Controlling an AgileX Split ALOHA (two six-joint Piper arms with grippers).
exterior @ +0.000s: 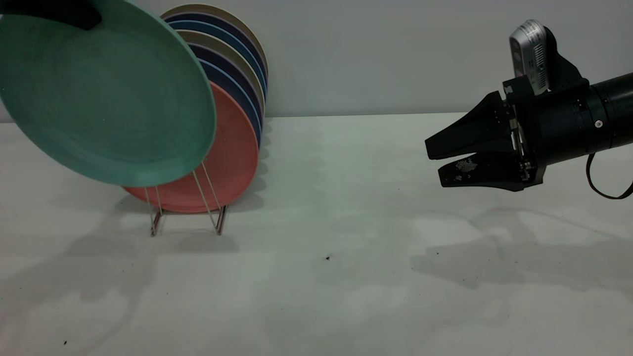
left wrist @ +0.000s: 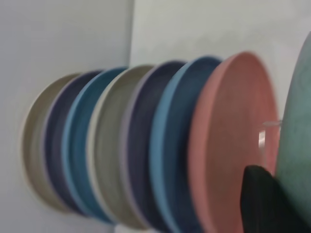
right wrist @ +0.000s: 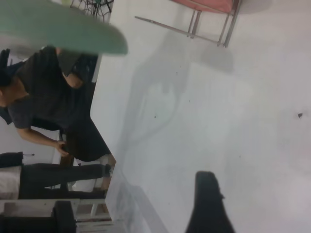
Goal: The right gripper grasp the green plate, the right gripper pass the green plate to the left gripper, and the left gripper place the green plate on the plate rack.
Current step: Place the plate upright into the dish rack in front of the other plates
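Note:
The green plate [exterior: 104, 94] hangs tilted in the air at the far left, just in front of the salmon-pink plate [exterior: 232, 158] in the plate rack [exterior: 207, 198]. My left gripper [exterior: 74, 14] holds the green plate by its upper rim and is mostly out of the exterior view. In the left wrist view one black finger [left wrist: 262, 199] presses against the green plate [left wrist: 297, 145]. My right gripper [exterior: 435, 165] hovers at the right, well above the table, jaws wide apart and empty. The right wrist view shows one of its fingers [right wrist: 206, 204], the green plate [right wrist: 58, 29] and the rack [right wrist: 209, 34].
Behind the pink plate the rack holds several dark blue and beige plates [exterior: 237, 84] standing on edge, also in the left wrist view [left wrist: 146, 145]. The white table [exterior: 346, 277] runs between rack and right gripper. A person [right wrist: 48, 102] stands past the table's edge.

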